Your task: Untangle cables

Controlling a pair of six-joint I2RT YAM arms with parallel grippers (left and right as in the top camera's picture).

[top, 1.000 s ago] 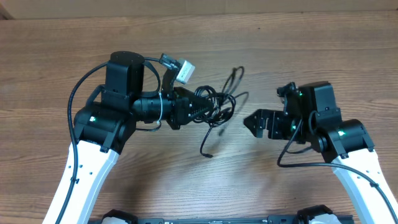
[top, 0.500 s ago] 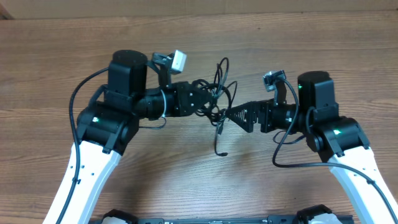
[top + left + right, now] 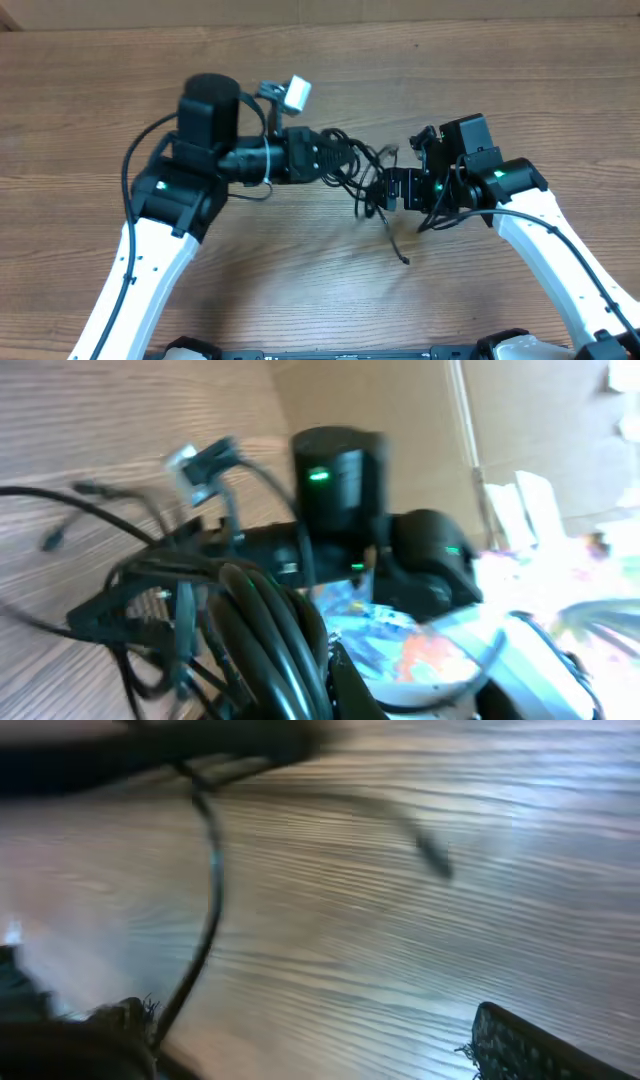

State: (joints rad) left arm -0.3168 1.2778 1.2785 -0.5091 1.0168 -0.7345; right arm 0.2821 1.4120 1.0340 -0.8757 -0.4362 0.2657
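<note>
- The right jaws have come down a little and now sit right against the cables (image 3: pixel 362 172); a second ago they were already close.
- The left jaws stay clamped on the 9 o'clock side of the bundle, and the left wrist view shows looped cords bunched up close.
- The right jaws look wide: one finger (image 3: pixel 525 1040) is at the frame's edge, and a strand (image 3: pixel 210 890) runs down near the other, not pinched.
- The tangle has drifted toward 3 o'clock on the table (image 3: pixel 300 300), and its loose plug end (image 3: pixel 405 260) now trails toward 5 o'clock.
- My read: a strand is lined up, so the pull-apart can begin once the right jaws close.
</note>
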